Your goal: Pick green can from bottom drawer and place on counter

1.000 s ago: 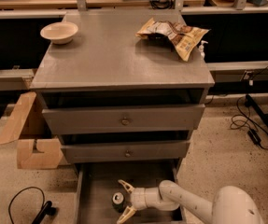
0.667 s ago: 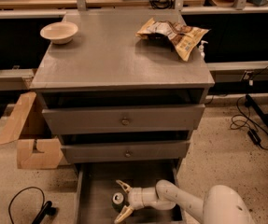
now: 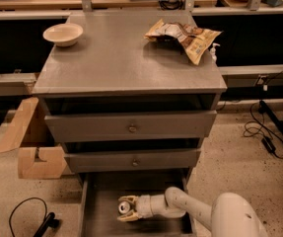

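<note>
The wide grey tray-like bottom drawer (image 3: 95,216) stands pulled out at the near edge, open from above. Low side walls bound it left and right, and its far part lies under the grey middle drawer front with a small round knob (image 3: 131,160) (headroom is tight there). The pale two-finger gripper (image 3: 124,209) sits mid-drawer at the small dark green can (image 3: 124,207). Its white arm (image 3: 190,209) fills the right half, and the floor to the left lies bare. On the flat matte grey counter (image 3: 121,63), a cream round bowl (image 3: 62,34) takes the far left corner and a crinkled yellow-brown snack bag (image 3: 183,36) the far right, leaving the middle and near strip free.
</note>
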`<action>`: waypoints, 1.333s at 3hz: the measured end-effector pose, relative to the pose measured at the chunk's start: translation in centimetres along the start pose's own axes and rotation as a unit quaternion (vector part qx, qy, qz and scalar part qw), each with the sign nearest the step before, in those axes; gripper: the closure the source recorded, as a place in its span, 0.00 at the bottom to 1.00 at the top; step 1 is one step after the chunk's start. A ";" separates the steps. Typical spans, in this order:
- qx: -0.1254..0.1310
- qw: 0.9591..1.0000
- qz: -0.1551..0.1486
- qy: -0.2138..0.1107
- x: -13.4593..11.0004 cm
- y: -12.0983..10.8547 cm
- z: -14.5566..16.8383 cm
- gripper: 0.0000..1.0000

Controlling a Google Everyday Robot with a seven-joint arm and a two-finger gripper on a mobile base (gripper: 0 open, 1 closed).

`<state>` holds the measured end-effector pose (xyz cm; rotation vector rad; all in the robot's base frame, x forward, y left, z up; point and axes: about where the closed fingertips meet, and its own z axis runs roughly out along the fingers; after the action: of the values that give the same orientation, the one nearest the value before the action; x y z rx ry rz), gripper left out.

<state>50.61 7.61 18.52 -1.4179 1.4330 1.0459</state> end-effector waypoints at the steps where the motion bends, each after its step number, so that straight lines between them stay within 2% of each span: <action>1: 0.016 1.000 -0.001 0.005 -5.1 0.4 -7.6 0.80; 2: 0.027 1.000 0.007 -0.005 -11.5 3.3 -15.6 1.00; 3: 0.007 0.999 0.027 -0.029 -19.4 7.7 -21.8 1.00; 4: -0.006 0.998 0.029 -0.047 -28.2 8.2 -27.1 1.00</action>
<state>42.21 -9.90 53.45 -1.3244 1.4089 1.1441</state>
